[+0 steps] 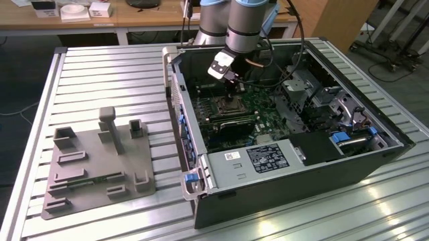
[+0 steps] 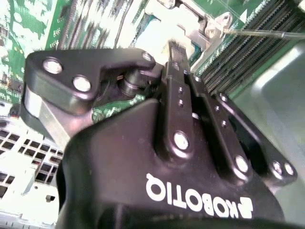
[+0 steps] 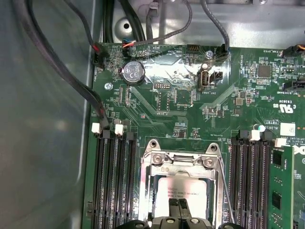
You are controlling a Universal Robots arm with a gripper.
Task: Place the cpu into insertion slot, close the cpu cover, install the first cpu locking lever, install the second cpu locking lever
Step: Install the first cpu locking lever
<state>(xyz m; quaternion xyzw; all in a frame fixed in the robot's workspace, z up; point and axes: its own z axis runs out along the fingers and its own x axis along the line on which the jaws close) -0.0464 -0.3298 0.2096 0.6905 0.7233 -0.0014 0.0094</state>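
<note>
The cpu (image 3: pixel 186 188), with its silvery-grey top, lies in the insertion slot (image 1: pixel 231 105) on the green board. The cpu cover (image 3: pixel 157 164), a silvery frame, lies around it. My gripper (image 3: pixel 179 207) points straight down at the chip, its two dark fingertips pressed together just over the chip's near edge. In the second wrist view my gripper (image 2: pixel 174 50) reaches toward the socket's metal rim (image 2: pixel 200 28). A thin wire locking lever (image 3: pixel 226 191) stands off beside the socket, slanting over the memory slots (image 2: pixel 267 33). In the exterior view my gripper (image 1: pixel 231 95) hangs inside the open computer case.
Black memory slots (image 3: pixel 114 181) flank the socket on both sides. Cables (image 3: pixel 81 76) run along the case wall. A white-labelled power-supply box (image 1: pixel 264 158) sits at the case's front. A grey fixture (image 1: pixel 97 160) stands on the slatted table at the exterior view's left.
</note>
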